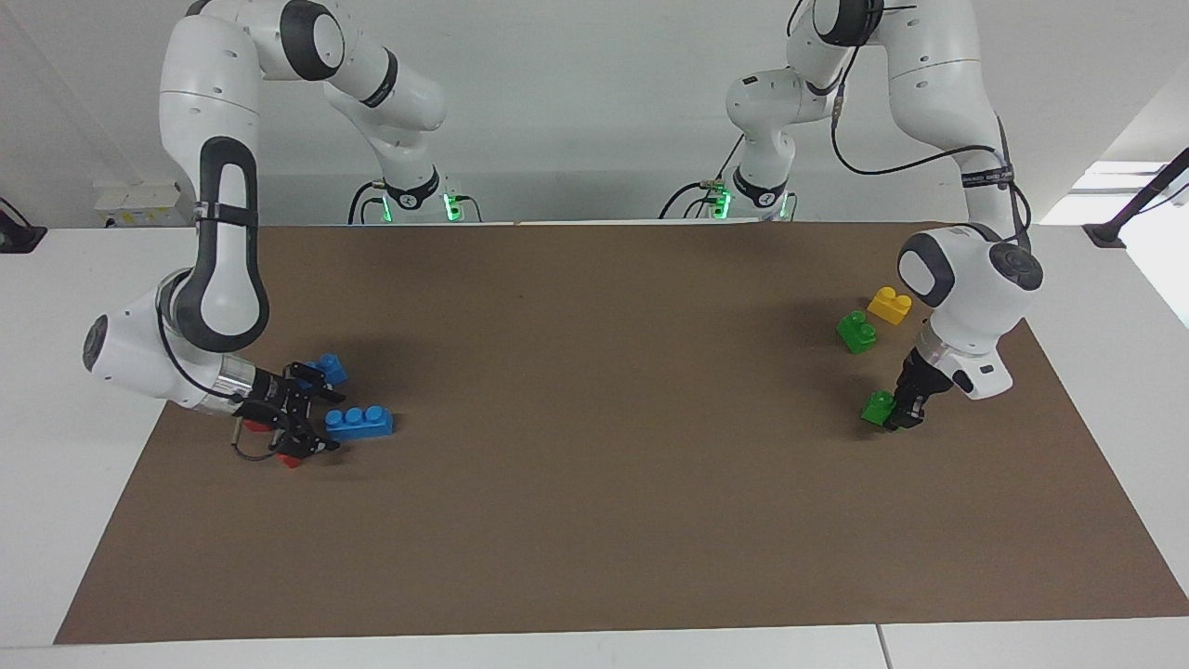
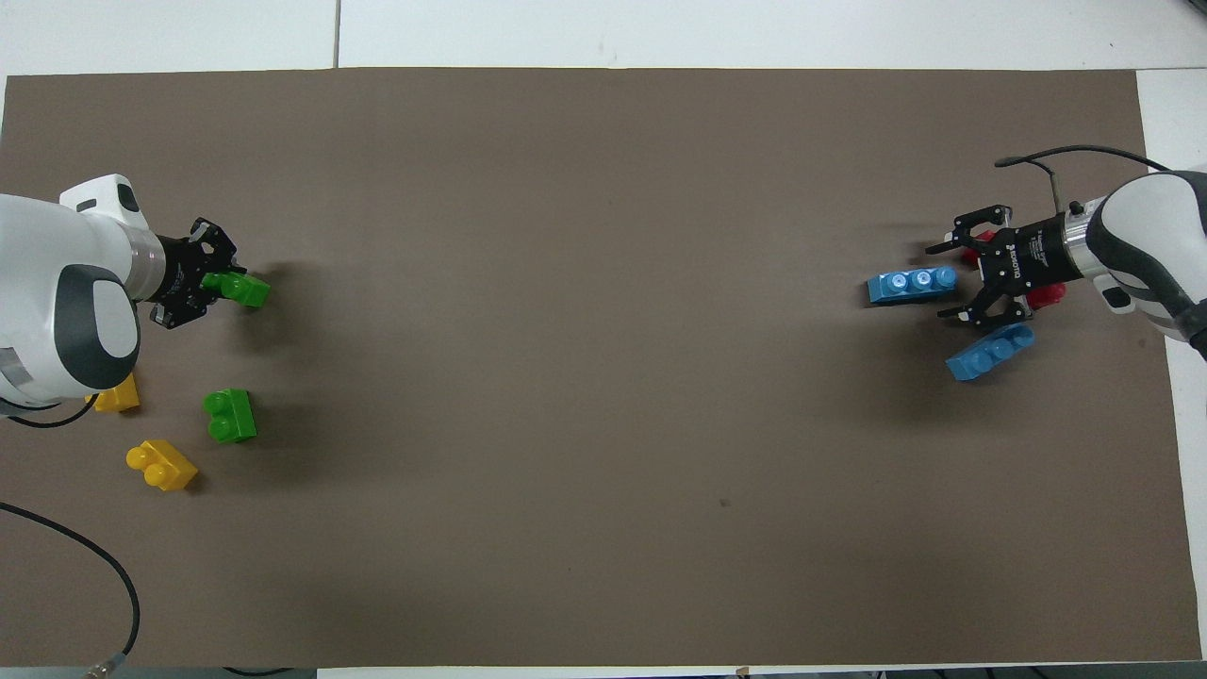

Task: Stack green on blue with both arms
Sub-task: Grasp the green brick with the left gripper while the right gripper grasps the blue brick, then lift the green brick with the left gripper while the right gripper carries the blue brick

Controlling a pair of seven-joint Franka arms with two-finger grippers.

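Pick-up step in hand, judging by the layout, with stacking not yet begun; left end effector (image 1: 896, 412) clamped shut on one end of the green brick (image 1: 876, 407), low at the table (image 1: 594, 520), at nine o'clock in the overhead view; right end effector (image 2: 940, 283) open, fingers straddling one end of the blue brick (image 2: 907, 284) at three o'clock; calls next for closing squarely on the blue, then carrying both toward centre, studs up; risks nudging the second blue brick (image 2: 990, 351) just beside.
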